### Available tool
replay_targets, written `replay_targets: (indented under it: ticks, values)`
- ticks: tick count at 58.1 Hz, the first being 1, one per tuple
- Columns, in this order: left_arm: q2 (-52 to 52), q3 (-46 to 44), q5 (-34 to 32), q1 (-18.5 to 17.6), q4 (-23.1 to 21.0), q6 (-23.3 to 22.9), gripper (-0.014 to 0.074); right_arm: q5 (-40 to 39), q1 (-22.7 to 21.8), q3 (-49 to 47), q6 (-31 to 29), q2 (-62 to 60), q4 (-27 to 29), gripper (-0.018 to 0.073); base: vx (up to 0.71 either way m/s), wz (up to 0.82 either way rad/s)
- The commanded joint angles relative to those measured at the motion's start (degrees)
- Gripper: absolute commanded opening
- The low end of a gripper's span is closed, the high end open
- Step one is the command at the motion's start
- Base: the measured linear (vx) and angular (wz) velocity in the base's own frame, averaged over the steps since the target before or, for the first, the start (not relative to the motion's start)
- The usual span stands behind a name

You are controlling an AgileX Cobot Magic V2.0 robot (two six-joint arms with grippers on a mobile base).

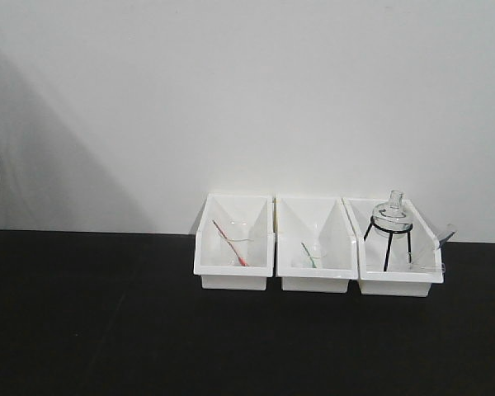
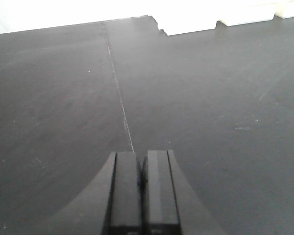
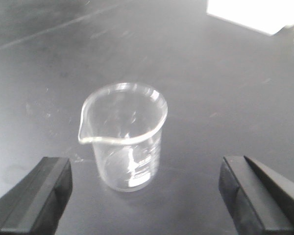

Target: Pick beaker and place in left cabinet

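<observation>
**1. Gripper state**

- Right gripper (image 3: 143, 165): fingers spread wide, holding nothing. The beaker (image 3: 124, 147) stands upright between them, touching neither. It sits nearer the left finger (image 3: 44, 191), with its lip toward that finger.
- Left gripper (image 2: 142, 157): fingers pressed together, empty, well above the table (image 2: 210, 107).

**2. Position relative to the bins**

- The beaker stands on the black table, on the robot's side of the bins and well apart from them. One bin corner (image 3: 255, 14) shows beyond it in the right wrist view.
- The left gripper is also on the robot's side of the bins, well apart.
- The cabinet is not in view.

**3. Likely faults**

- Off-centre closing: the nearer finger would probably touch first and push or tip the glass.
- Contact on the lip: a pad landing on the lip would likely seat poorly and twist the beaker.
- Short reach: how far the tips overlap the wall cannot be told. A shallow pinch on smooth glass may slip on lifting.
- Excess squeeze: thin glass may crack.
- Route: with the cabinet unseen, clearance on the way to it cannot be judged.

**4. Count**

| Item | Qty |
|---|---|
| Grippers | 2 |
| Beaker | 1 |
| Bins: (image 1: 234, 268), (image 1: 315, 271), (image 1: 400, 279) | 3 |
| Flask (image 1: 393, 216), in the right-hand bin | 1 |
| Tripod (image 1: 387, 247) under the flask | 1 |
| Red-tipped rod (image 1: 231, 244), left-hand bin | 1 |
| Green-tipped rod (image 1: 309, 254), middle bin | 1 |

Other clear glassware in the bins is too faint to count.
</observation>
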Motion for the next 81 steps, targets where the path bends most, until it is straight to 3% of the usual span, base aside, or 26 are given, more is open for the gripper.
replay_targets:
  ticks: [1, 13, 25, 54, 68, 75, 81]
  values:
    - [-0.59, -1.07, -4.68, -0.32, -0.63, -0.07, -0.0006, -10.39, 0.10, -1.33, -0.04, 1.73, -0.25, 0.0666, 0.00, 0.00]
    - [-0.59, -1.07, -4.68, -0.32, -0.63, -0.07, -0.0006, -16.94, 0.10, -4.21, 0.08, 9.31, -1.38, 0.0660, 0.00, 0.00]
    - [-0.59, -1.07, -4.68, -0.32, -0.63, -0.07, -0.0006, -16.69, 0.10, -9.54, 0.31, 14.08, -4.44, 0.0657, 0.00, 0.00]
    - [-0.59, -1.07, -4.68, -0.32, -0.63, -0.07, -0.0006, -16.96, 0.10, -16.47, 0.70, 20.53, -4.51, 0.0627, 0.00, 0.00]
    - [-0.59, -1.07, -4.68, -0.32, -0.63, -0.07, -0.0006, -16.70, -0.01, -16.19, 0.70, 20.53, -5.30, 0.0521, 0.00, 0.00]
    - [-0.59, -1.07, -4.68, -0.32, -0.63, -0.07, -0.0006, -16.56, -0.01, -16.19, 1.02, 20.03, -6.34, 0.0416, 0.00, 0.00]
    - [-0.59, -1.07, -4.68, -0.32, -0.63, -0.07, -0.0006, -14.83, -0.01, -16.19, 4.95, 17.41, -6.59, 0.0260, 0.00, 0.00]
